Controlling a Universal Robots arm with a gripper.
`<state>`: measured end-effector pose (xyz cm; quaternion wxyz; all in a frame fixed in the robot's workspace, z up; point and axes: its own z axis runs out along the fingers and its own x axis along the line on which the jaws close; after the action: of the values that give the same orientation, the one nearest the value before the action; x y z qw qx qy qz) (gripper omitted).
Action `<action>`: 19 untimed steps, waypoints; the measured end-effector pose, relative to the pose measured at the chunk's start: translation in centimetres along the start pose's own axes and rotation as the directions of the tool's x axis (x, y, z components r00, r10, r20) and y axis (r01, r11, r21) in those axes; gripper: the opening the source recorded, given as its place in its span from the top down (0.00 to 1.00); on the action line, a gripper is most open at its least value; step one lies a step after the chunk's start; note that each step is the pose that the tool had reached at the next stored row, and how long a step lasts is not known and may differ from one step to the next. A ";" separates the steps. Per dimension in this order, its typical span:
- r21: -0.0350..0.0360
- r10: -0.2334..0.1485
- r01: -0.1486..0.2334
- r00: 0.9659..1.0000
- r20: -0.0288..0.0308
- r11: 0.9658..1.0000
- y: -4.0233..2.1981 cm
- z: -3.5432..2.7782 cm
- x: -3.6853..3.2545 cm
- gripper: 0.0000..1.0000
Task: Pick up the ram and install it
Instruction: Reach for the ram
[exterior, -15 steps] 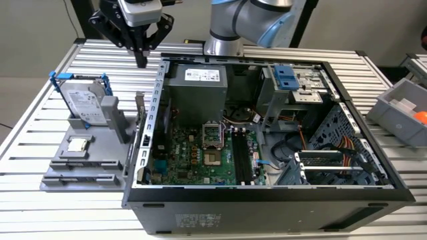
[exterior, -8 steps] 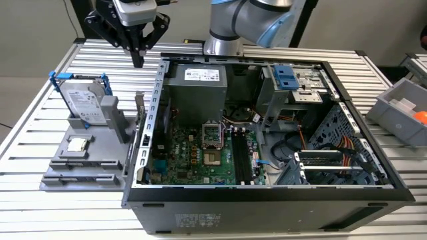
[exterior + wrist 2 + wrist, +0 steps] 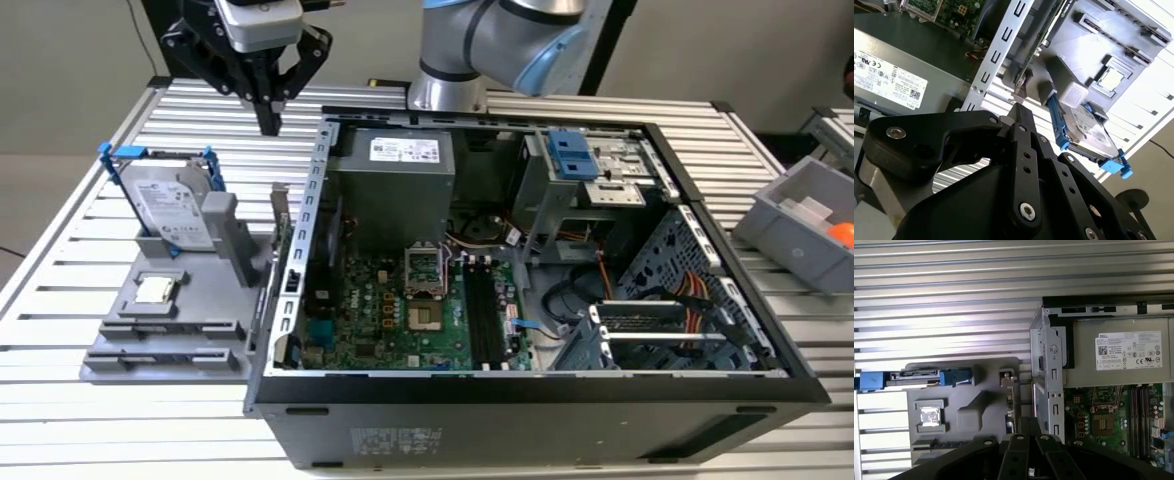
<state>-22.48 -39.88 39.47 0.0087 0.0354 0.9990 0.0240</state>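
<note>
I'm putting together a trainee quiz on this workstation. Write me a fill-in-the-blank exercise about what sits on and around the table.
1. The hard drive stands upright in a ____ bracket.
2. The CPU chip lies on the gray fixture, on the exterior view's ____ of the computer case.
3. The motherboard inside the case is ____ in colour.
4. The pincer, up above the table, grips ____.

Missing words: blue; left; green; nothing.

A hard drive [image 3: 171,205] (blue-bracketed) stands in a grey holder [image 3: 120,350] beside the open computer case [image 3: 534,418]
</note>
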 end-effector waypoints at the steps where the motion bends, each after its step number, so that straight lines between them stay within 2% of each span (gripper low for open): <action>1: 0.000 0.000 0.000 1.000 0.000 1.000 -0.01 0.00 0.08 1.00; 19: 0.000 0.000 0.000 1.000 0.000 1.000 -0.11 -0.03 1.50 1.00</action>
<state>-23.98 -39.88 39.47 0.0087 0.0354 0.9990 0.0240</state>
